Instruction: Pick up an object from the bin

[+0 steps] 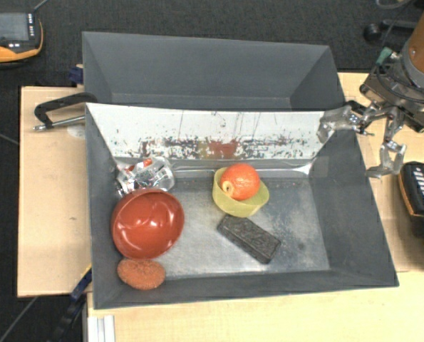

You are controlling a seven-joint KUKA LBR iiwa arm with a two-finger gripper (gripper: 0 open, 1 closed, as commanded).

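In the camera view we see the gripper (354,148) above the bin's (354,219) rim at two o'clock, jaws wide and empty, so we judge the pick not yet begun. Nearest lies an orange fruit (241,180) in a yellow cup (234,204) near centre, with a dark block (249,238) at its six o'clock. The next move calls for reaching toward nine o'clock, then descending.

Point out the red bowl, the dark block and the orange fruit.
red bowl (147,223), camera view, middle of its red surface.
dark block (249,238), camera view, centre of its top face.
orange fruit (240,181), camera view, middle of its skin.
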